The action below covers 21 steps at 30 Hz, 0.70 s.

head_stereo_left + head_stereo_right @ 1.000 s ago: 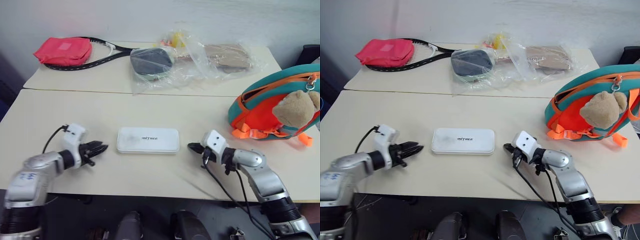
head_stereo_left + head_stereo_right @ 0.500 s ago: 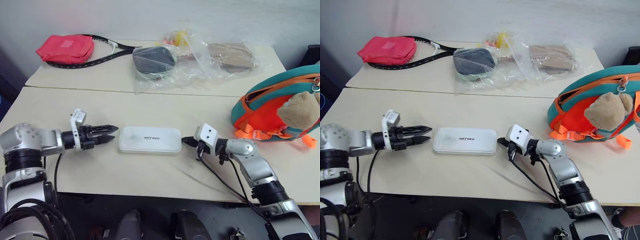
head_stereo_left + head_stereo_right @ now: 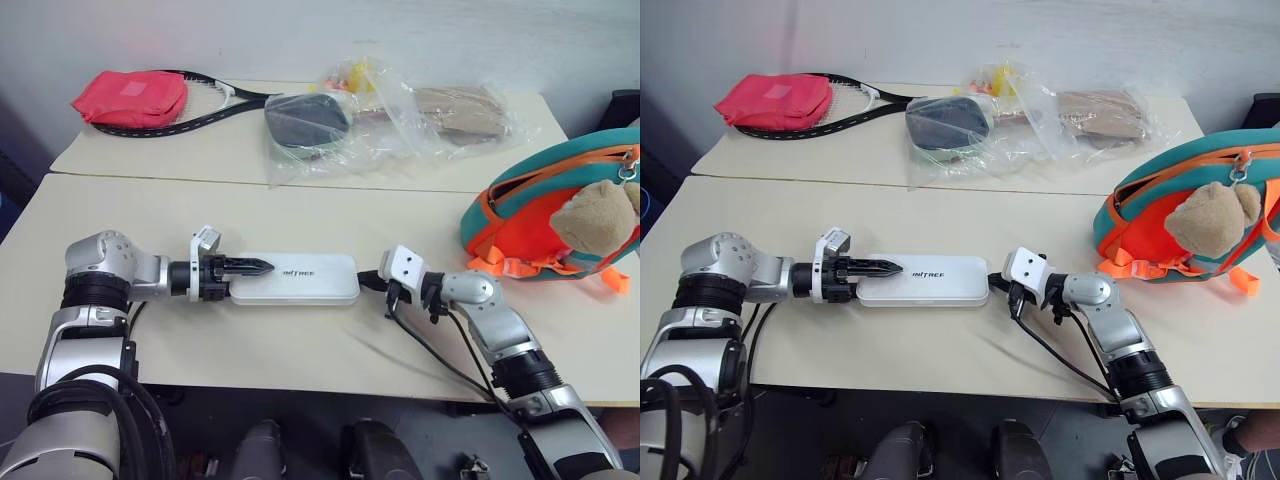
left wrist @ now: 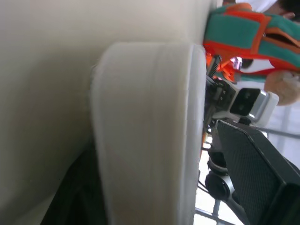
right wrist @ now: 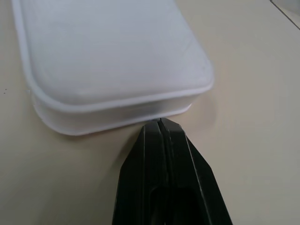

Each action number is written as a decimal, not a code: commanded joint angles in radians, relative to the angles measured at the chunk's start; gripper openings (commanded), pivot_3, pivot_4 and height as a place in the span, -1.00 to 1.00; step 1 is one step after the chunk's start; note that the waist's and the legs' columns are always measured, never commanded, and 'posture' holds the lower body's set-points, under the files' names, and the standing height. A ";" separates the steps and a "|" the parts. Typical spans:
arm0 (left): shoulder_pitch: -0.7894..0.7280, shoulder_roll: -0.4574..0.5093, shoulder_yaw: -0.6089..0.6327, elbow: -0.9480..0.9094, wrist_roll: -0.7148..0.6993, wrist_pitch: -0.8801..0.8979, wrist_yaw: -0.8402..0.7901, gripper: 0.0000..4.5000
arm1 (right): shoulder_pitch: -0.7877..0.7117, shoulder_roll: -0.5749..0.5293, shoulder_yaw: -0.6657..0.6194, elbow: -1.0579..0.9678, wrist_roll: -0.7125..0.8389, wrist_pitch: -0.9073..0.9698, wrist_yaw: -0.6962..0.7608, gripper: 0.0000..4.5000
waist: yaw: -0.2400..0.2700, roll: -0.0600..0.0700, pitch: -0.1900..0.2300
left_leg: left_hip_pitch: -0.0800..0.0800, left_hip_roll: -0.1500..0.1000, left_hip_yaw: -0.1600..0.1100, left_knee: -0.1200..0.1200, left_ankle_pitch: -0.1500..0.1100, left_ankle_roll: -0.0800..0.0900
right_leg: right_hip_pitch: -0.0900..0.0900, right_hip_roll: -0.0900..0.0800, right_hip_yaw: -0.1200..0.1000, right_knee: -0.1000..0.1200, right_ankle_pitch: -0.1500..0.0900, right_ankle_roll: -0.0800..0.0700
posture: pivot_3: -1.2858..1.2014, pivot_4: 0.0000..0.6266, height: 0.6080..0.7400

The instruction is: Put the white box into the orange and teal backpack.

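**White box flanked by both tools on the worktop**

The white box [image 3: 297, 278] lay flat on the front worktop [image 3: 300, 225], approx. centre, between the two arms; smooth matte plastic, elongated w/ rounded corners and a raised seam around its side, small dark lettering on top, too small to read. The left tool [image 3: 250, 266] reached in level over the box's left end; one black finger [image 4: 255, 161] w/ a fine dimpled texture sat over the box's top, the other finger mostly hidden behind the box; fingers stood apart astride that end, but whether they pressed on it couldn't be told. The right tool [image 5: 160, 123] was pinched together, its tapered black tips at the box's right end edge, touching or just short of it; contact unclear. The orange and teal backpack [image 3: 545, 215] sat at the worktop's right edge, well apart from the box; soft rounded fabric, orange body, teal trim, a tan plush bear [image 3: 598, 215] on front; its right side cut off by the frame. On the rear worktop: a flat red pouch [image 3: 130, 97] atop a black racket [image 3: 205, 100], and crinkled clear plastic bags [image 3: 390, 120] whose contents were hard to make out.
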 commanded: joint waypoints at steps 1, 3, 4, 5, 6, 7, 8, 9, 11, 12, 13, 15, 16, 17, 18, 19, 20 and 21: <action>-0.023 0.006 -0.038 -0.054 -0.071 0.008 -0.054 0.44 | 0.009 -0.004 0.006 -0.006 0.010 -0.033 0.031 -1.00 | 0.000 0.000 0.000 | 0.000 0.000 0.000 0.000 0.000 0.000 | 0.000 0.000 0.000 0.000 0.000 0.000 | 0.03 -0.52 1.00; -0.023 0.010 -0.041 -0.071 -0.096 0.008 -0.058 0.36 | 0.021 -0.016 -0.002 -0.009 0.013 -0.042 0.037 -1.00 | 0.001 0.000 0.000 | 0.000 0.000 0.000 0.000 0.000 0.000 | 0.000 0.000 0.000 0.000 0.000 0.000 | 0.03 -0.52 1.00; -0.019 0.012 -0.036 -0.084 -0.105 0.008 -0.057 0.27 | 0.029 -0.023 -0.007 -0.012 0.015 -0.046 0.039 -1.00 | 0.001 0.000 0.000 | 0.000 0.000 0.000 0.000 0.000 0.000 | 0.000 0.000 0.000 0.000 0.000 0.000 | 0.03 -0.52 1.00; -0.016 0.012 -0.029 -0.093 -0.113 0.008 -0.053 0.20 | 0.036 -0.028 -0.012 -0.014 0.016 -0.049 0.042 -1.00 | 0.002 0.000 0.000 | 0.000 0.000 0.000 0.000 0.000 0.000 | 0.000 0.000 0.000 0.000 0.000 0.000 | 0.03 -0.52 1.00; -0.008 0.018 -0.032 -0.112 -0.130 0.008 -0.056 0.07 | 0.046 -0.036 -0.017 -0.017 0.019 -0.054 0.045 -1.00 | 0.002 0.000 0.000 | 0.000 0.000 0.000 0.000 0.000 0.000 | 0.000 0.000 0.000 0.000 0.000 0.000 | 0.03 -0.52 1.00; 0.000 0.022 -0.031 -0.131 -0.147 0.008 -0.055 -0.09 | 0.055 -0.044 -0.022 -0.021 0.021 -0.059 0.048 -1.00 | 0.002 0.000 0.000 | 0.000 0.000 0.000 0.000 0.000 0.000 | 0.000 0.000 0.000 0.000 0.000 0.000 | 0.03 -0.52 1.00; 0.010 0.026 -0.030 -0.151 -0.170 0.008 -0.052 -0.20 | 0.070 -0.056 -0.029 -0.027 0.025 -0.063 0.052 -1.00 | 0.002 0.000 0.000 | 0.000 0.000 -0.001 0.000 0.000 0.000 | 0.001 0.000 0.000 0.000 0.000 0.000 | 0.03 -0.52 1.00; 0.023 0.039 -0.044 -0.179 -0.206 0.008 -0.054 -0.34 | 0.087 -0.069 -0.038 -0.034 0.029 -0.072 0.055 -1.00 | 0.003 0.000 0.000 | 0.000 0.000 -0.001 0.000 0.000 0.000 | 0.001 0.000 0.000 0.000 0.000 0.000 | 0.03 -0.52 1.00; 0.050 0.051 -0.042 -0.233 -0.269 0.008 -0.038 -0.44 | 0.125 -0.095 -0.061 -0.055 0.043 -0.081 0.057 -1.00 | 0.003 0.000 0.000 | 0.000 0.000 -0.001 0.000 0.000 0.001 | 0.001 0.000 0.000 -0.001 0.000 0.000 | 0.03 -0.52 1.00; 0.069 0.068 -0.057 -0.275 -0.320 0.008 -0.035 -0.44 | 0.154 -0.111 -0.082 -0.073 0.056 -0.088 0.055 -1.00 | 0.003 0.000 0.000 | 0.000 0.000 -0.001 0.000 -0.001 0.001 | 0.001 0.000 0.000 -0.001 0.000 0.000 | 0.03 -0.52 1.00; 0.085 0.080 -0.066 -0.305 -0.360 0.008 -0.028 -0.44 | 0.175 -0.121 -0.095 -0.088 0.066 -0.093 0.053 -1.00 | 0.004 0.000 0.000 | 0.000 0.000 -0.001 0.000 -0.001 0.001 | 0.002 0.000 0.000 -0.002 0.000 0.000 | 0.03 -0.52 1.00; 0.138 0.101 -0.053 -0.395 -0.453 0.008 -0.003 -0.44 | 0.250 -0.155 -0.154 -0.135 0.101 -0.112 0.045 -1.00 | 0.005 0.000 0.000 | 0.000 0.000 -0.002 0.000 -0.001 0.001 | 0.002 -0.001 0.000 -0.003 0.000 0.000 | 0.03 -0.52 1.00; 0.179 0.081 0.014 -0.482 -0.448 0.004 0.022 -0.44 | 0.307 -0.168 -0.208 -0.175 0.135 -0.099 0.029 -1.00 | 0.007 0.000 0.000 | 0.000 0.000 -0.003 0.000 -0.001 0.002 | 0.003 -0.001 0.000 -0.004 0.000 0.000 | 0.03 -0.52 1.00; 0.217 0.065 0.067 -0.552 -0.445 -0.013 0.049 -0.44 | 0.361 -0.174 -0.259 -0.212 0.170 -0.090 0.013 -1.00 | 0.008 0.000 0.000 | -0.001 -0.001 -0.003 0.000 -0.001 0.002 | 0.003 -0.001 0.000 -0.005 0.000 0.000 | 0.03 -0.52 1.00; 0.243 0.050 0.106 -0.597 -0.441 -0.023 0.072 -0.44 | 0.394 -0.176 -0.289 -0.238 0.193 -0.081 0.000 -1.00 | 0.009 0.000 0.000 | -0.001 -0.001 -0.004 0.000 -0.002 0.003 | 0.005 -0.001 0.000 -0.006 0.000 0.000 | 0.03 -0.52 1.00; 0.263 0.039 0.137 -0.631 -0.440 -0.025 0.090 -0.44 | 0.418 -0.176 -0.308 -0.260 0.207 -0.073 -0.009 -1.00 | 0.008 0.000 0.000 | -0.001 -0.001 -0.004 0.000 -0.002 0.003 | 0.005 -0.001 0.000 -0.008 0.000 0.000 | 0.03 -0.52 1.00; 0.311 0.027 0.160 -0.704 -0.419 -0.109 0.074 -0.44 | 0.482 -0.175 -0.364 -0.303 0.249 -0.041 -0.026 -1.00 | 0.008 0.000 0.000 | -0.001 -0.001 -0.004 0.001 -0.002 0.003 | 0.006 -0.001 0.000 -0.008 0.000 0.000 | 0.03 -0.52 1.00; 0.360 0.021 0.172 -0.775 -0.369 -0.208 0.062 -0.44 | 0.561 -0.172 -0.432 -0.353 0.305 0.020 -0.049 -0.93 | 0.007 0.002 0.000 | -0.001 -0.001 -0.004 0.001 -0.001 0.003 | 0.006 -0.001 0.000 -0.008 0.000 0.000 | 0.03 -0.52 1.00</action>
